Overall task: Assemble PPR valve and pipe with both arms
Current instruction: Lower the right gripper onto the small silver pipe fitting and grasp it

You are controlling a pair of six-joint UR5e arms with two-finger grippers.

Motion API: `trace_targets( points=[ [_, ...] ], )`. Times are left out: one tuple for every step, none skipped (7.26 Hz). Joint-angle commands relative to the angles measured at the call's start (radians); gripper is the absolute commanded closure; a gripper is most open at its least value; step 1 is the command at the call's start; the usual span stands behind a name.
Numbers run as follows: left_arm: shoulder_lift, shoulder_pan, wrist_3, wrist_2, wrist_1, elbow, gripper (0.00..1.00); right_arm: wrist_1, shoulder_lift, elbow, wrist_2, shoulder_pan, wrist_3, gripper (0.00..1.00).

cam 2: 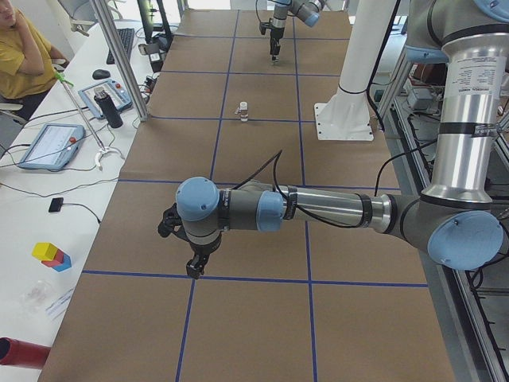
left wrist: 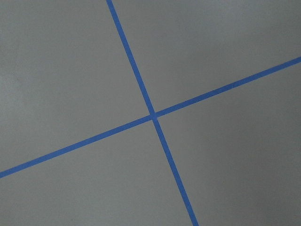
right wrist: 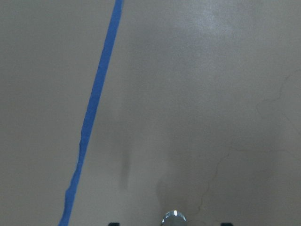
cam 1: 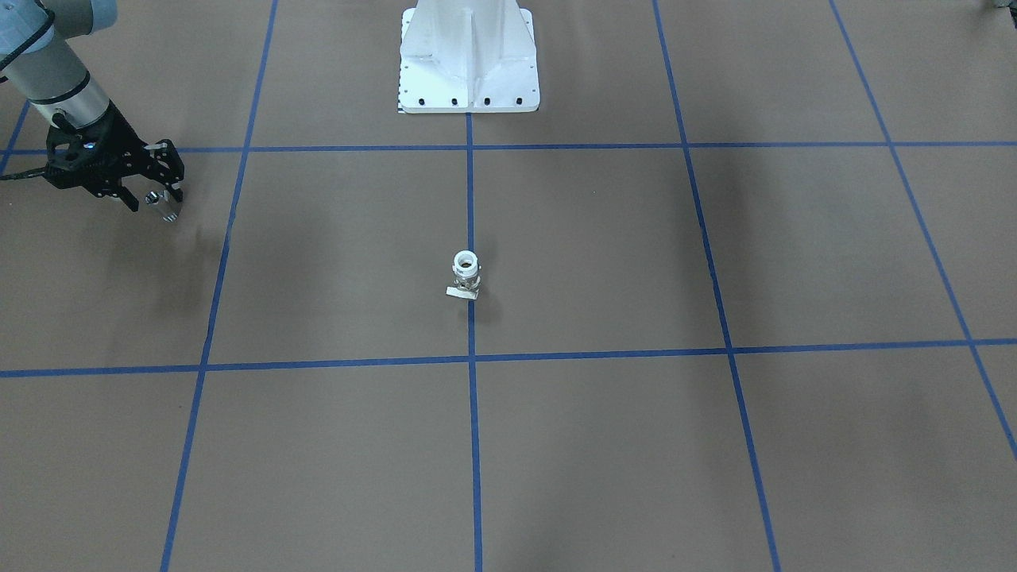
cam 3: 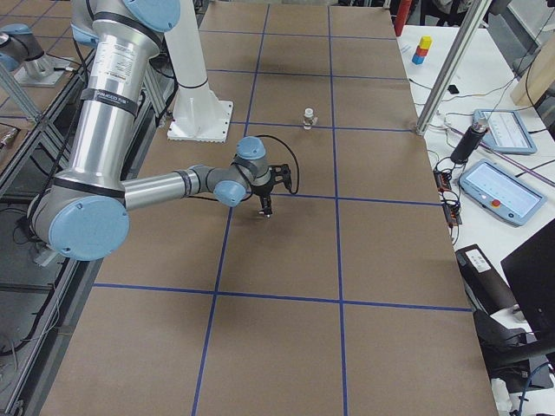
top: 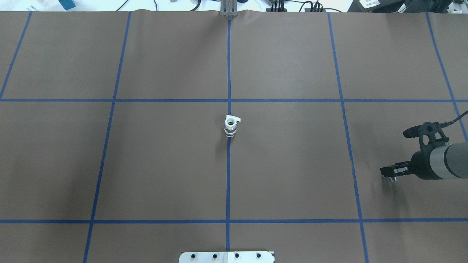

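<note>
The PPR valve (cam 1: pixel 465 275) stands upright on the centre tape line, white collar up and pale tab at its base; it also shows in the overhead view (top: pixel 231 126). My right gripper (cam 1: pixel 161 200) is far to the robot's right of the valve and is closing around the small silver pipe (cam 1: pixel 166 206), low over the paper. The pipe's shiny end (right wrist: pixel 174 218) shows at the bottom of the right wrist view. My left gripper (cam 2: pixel 193 269) hangs over the table at the left end, seen only in the exterior left view; I cannot tell whether it is open.
The white bolted pedestal (cam 1: pixel 469 59) stands at the robot's side of the table. Blue tape lines (left wrist: pixel 153 115) mark a grid on the brown paper. Side benches hold tablets, a bottle and cables (cam 2: pixel 49 146).
</note>
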Motion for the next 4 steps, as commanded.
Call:
trace_targets(
  points=[
    [0.0,0.0,-0.001,0.0,0.0,0.0,0.0,-0.003,-0.008,0.0,0.0,-0.004,-0.001,0.33],
    [0.0,0.0,-0.001,0.0,0.0,0.0,0.0,-0.004,-0.012,0.0,0.0,-0.006,-0.001,0.42],
    [0.0,0.0,-0.001,0.0,0.0,0.0,0.0,-0.006,-0.014,0.0,0.002,-0.006,-0.002,0.68],
    [0.0,0.0,-0.003,0.0,0.0,0.0,0.0,-0.006,-0.014,0.0,0.003,-0.006,-0.002,0.97]
  ],
)
